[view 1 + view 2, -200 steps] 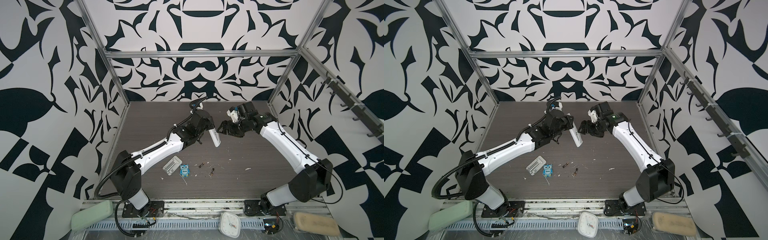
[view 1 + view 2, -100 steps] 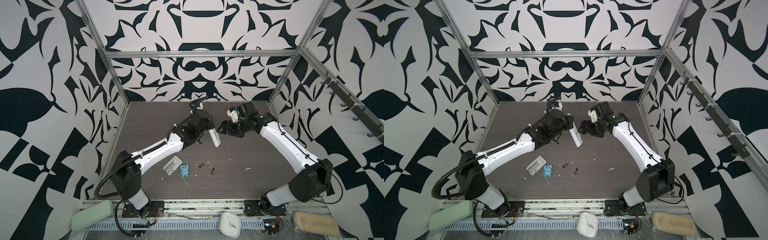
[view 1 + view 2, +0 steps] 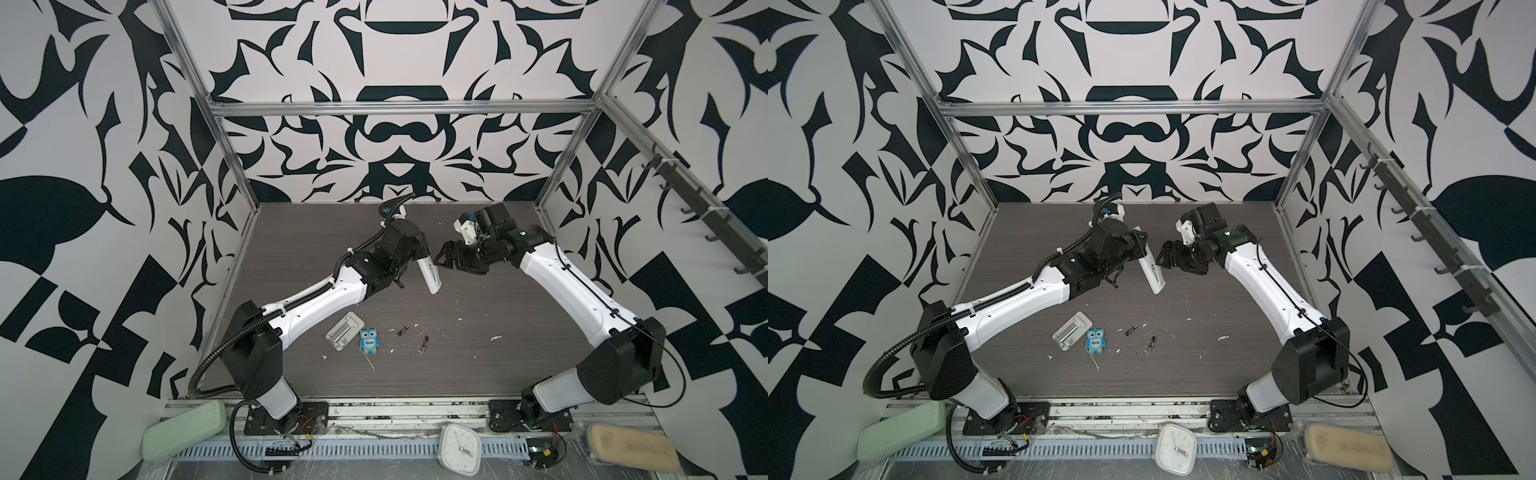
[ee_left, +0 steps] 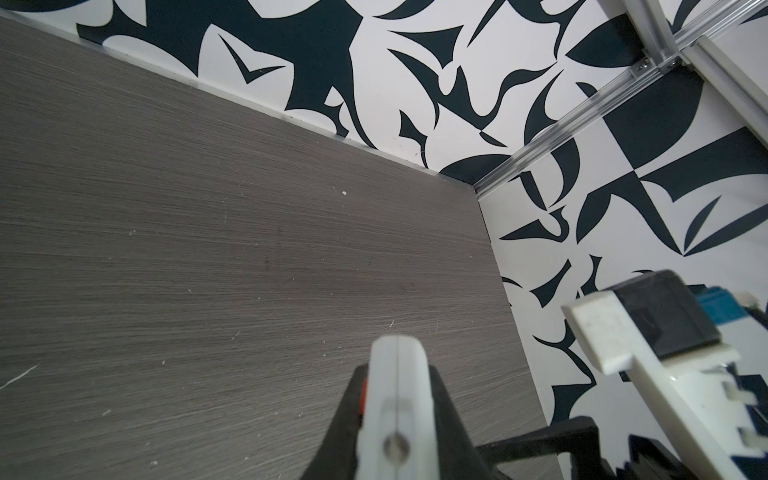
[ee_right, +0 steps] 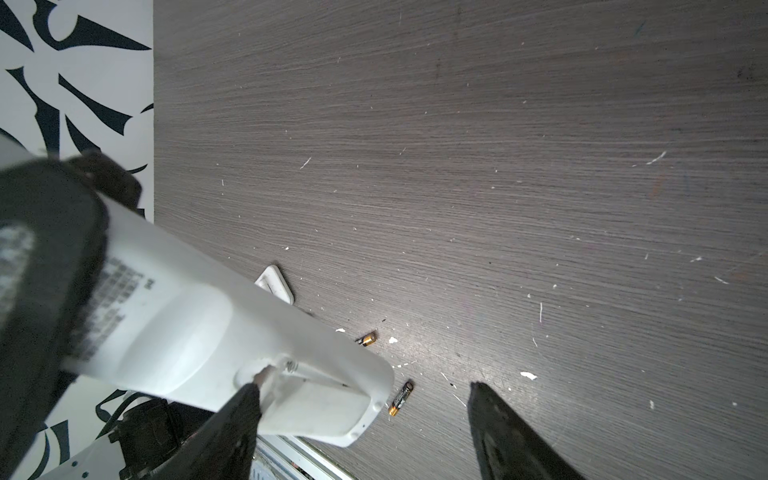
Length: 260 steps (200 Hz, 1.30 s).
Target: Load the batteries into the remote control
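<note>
**Top views.** The left gripper [image 3: 417, 254] is clamped on the long slim white plastic remote control [image 3: 430, 275]. It holds the remote tilted and clear of the dark wood-grain table [image 3: 498, 353], toward the far side. The right gripper [image 3: 445, 257] stands spread and empty just beside the remote's lower half. In both top views the two small dark gold-banded cylindrical batteries [image 3: 1132, 330] lie loose on the near part of the table, well apart from the remote. They are to the right of the small blue owl figure [image 3: 369, 340] and the flat grey-white rectangular tray [image 3: 344, 331].

**Left wrist view.** The remote's narrow edge shows between the black fingers [image 4: 444, 419], pinched on both faces.

**Right wrist view.** One fingertip [image 5: 249, 399] sits at the recess in the remote's plain back. The opposite finger [image 5: 498, 428] hangs over bare table.

**Step in hand.** Judge this as opening the battery cover, which appears to be in place. No battery is loaded.

**Next move.** Keep the fingertip seated in the recess and slide the cover toward the remote's free end while the left grip resists. If you push off-line, expect the fingertip to slip out.
</note>
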Motion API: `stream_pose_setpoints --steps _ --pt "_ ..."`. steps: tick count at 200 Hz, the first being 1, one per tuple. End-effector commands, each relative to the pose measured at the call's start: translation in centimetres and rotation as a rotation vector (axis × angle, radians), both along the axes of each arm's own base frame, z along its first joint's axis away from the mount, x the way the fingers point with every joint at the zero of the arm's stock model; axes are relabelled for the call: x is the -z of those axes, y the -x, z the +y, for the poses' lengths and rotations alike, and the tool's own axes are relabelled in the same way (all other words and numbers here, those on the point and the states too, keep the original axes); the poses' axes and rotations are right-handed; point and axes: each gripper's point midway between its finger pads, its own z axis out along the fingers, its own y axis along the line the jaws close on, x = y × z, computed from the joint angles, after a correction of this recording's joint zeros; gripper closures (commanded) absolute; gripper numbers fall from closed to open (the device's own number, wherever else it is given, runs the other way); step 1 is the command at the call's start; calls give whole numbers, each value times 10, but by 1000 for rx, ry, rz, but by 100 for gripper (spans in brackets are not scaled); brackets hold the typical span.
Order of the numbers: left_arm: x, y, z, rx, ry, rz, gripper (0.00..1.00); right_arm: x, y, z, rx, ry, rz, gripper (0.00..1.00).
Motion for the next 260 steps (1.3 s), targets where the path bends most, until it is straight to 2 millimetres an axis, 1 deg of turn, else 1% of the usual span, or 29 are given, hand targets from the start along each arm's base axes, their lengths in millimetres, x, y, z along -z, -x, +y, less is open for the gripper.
stream_pose_setpoints --steps 1,28,73,122,141,165,260 --pt "-32 -4 -4 -3 82 -57 100 -3 -7 -6 22 32 -30 19" --pt "-34 -3 -4 -5 85 -60 100 -5 -7 -4 17 24 -35 19" --pt "-34 -4 -5 -2 89 -62 100 -13 -4 5 -18 -13 -68 18" --pt "-33 -3 -5 0 88 -60 100 -18 -3 10 -34 -31 -95 18" --pt "-34 -3 -4 0 90 -62 100 -17 -2 9 -33 -27 -91 18" --pt "-34 -3 -4 -1 89 -62 100 -21 -3 9 -31 -27 -100 18" --pt "-35 -2 -2 -6 85 -64 100 -23 1 -1 -14 17 -113 19"
